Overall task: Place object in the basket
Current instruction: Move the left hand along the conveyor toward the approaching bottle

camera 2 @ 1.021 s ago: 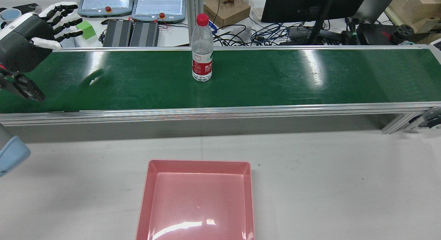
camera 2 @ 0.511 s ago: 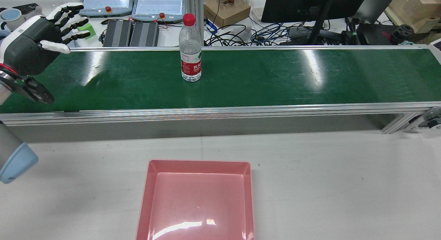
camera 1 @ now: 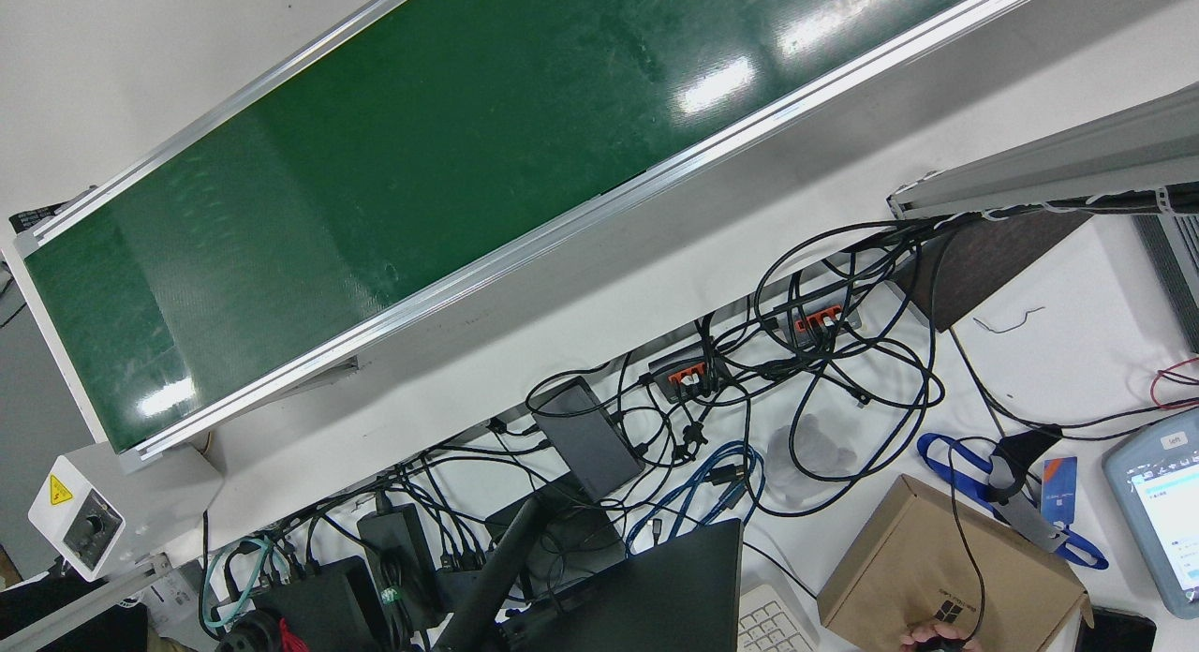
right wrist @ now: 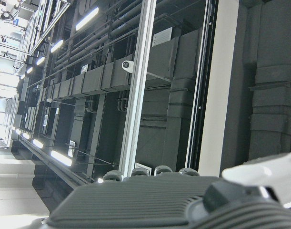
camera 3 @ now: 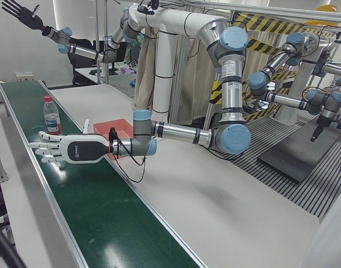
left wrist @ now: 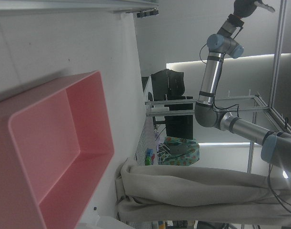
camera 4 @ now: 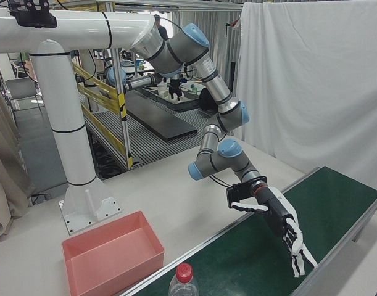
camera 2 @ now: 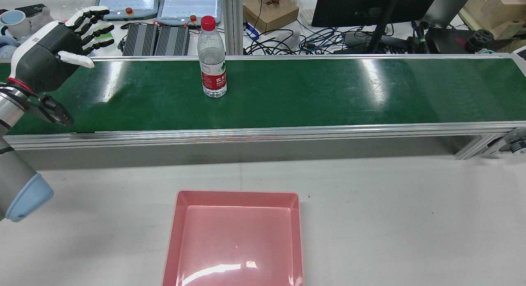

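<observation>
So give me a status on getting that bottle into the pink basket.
Nothing is done yet: the pink plastic basket is empty. In hand: the left hand hovers open over the green conveyor belt, apart from the clear plastic water bottle with the red cap, which stands upright on the belt. The right hand is raised high, open. Left: grasp, carry, release.
</observation>
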{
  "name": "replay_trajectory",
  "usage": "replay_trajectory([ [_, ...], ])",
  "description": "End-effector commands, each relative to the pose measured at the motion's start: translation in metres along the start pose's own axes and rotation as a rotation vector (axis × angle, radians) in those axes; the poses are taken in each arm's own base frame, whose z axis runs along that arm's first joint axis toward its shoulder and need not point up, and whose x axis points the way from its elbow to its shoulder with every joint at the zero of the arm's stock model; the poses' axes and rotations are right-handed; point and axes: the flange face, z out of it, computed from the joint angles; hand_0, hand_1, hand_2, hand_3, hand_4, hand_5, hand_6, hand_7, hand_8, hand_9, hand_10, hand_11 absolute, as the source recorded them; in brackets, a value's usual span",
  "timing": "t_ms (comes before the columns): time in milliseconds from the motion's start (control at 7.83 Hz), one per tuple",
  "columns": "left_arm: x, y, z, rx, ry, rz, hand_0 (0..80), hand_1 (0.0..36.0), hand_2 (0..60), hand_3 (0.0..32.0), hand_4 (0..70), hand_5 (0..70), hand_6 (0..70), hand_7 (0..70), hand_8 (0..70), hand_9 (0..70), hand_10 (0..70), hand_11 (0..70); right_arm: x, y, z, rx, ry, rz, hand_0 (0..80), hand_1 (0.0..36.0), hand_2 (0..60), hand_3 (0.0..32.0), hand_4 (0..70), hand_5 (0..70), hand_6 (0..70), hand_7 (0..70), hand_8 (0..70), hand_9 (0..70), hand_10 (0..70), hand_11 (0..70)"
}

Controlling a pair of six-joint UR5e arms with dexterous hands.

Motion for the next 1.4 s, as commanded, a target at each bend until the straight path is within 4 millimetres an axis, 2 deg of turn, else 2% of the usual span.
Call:
replay_trajectory([
  [0,-0.012,-0.002,-0.001,0.011,-0.023,0.000,49.9,0.0,0.0,9.2,4.9,29.5,4.4,3.6,10.0,11.7,8.1,12.3,0.000,0.000,0.000,-0.001,0.000,0.000,0.0,0.0,0.0,0.0,0.0,0.0,0.0,0.0,0.0,0.0,0.0,0.0],
  [255,-0.020,-0.003,0.016,0.004,-0.030,-0.009,50.0,0.0,0.0,8.4,5.4,29.5,4.5,3.6,10.2,12.0,7.3,11.2,0.000,0.000,0.000,-0.001,0.000,0.000,0.0,0.0,0.0,0.0,0.0,0.0,0.0,0.0,0.0,0.0,0.0,0.0],
  [383,-0.019,0.006,0.023,-0.017,-0.052,-0.025,49.9,0.0,0.0,8.6,5.2,29.3,4.5,3.6,10.2,12.0,7.2,11.1,0.000,0.000,0.000,-0.001,0.000,0.000,0.0,0.0,0.0,0.0,0.0,0.0,0.0,0.0,0.0,0.0,0.0,0.0],
  [638,-0.024,0.004,0.020,-0.018,-0.071,-0.060,50.1,0.0,0.0,10.2,3.7,28.8,4.0,3.3,9.7,11.0,7.5,11.5,0.000,0.000,-0.001,0.002,0.000,0.000,0.0,0.0,0.0,0.0,0.0,0.0,0.0,0.0,0.0,0.0,0.0,0.0],
  [766,-0.025,0.005,0.020,-0.019,-0.070,-0.060,50.5,0.0,0.0,9.4,6.7,28.8,5.1,4.2,11.5,12.3,8.4,12.6,0.000,0.000,0.000,0.000,0.000,0.000,0.0,0.0,0.0,0.0,0.0,0.0,0.0,0.0,0.0,0.0,0.0,0.0],
  [1021,-0.024,0.003,0.022,-0.025,-0.059,-0.059,50.2,0.0,0.0,9.4,6.7,28.9,5.1,4.0,11.7,12.1,8.5,12.8,0.000,0.000,0.000,-0.001,0.000,0.000,0.0,0.0,0.0,0.0,0.0,0.0,0.0,0.0,0.0,0.0,0.0,0.0],
  [1277,-0.023,0.004,0.023,-0.034,-0.054,-0.018,50.0,0.0,0.0,10.8,6.0,29.2,4.7,4.2,11.8,12.8,9.2,13.8,0.000,0.000,0.000,-0.001,0.000,0.000,0.0,0.0,0.0,0.0,0.0,0.0,0.0,0.0,0.0,0.0,0.0,0.0],
])
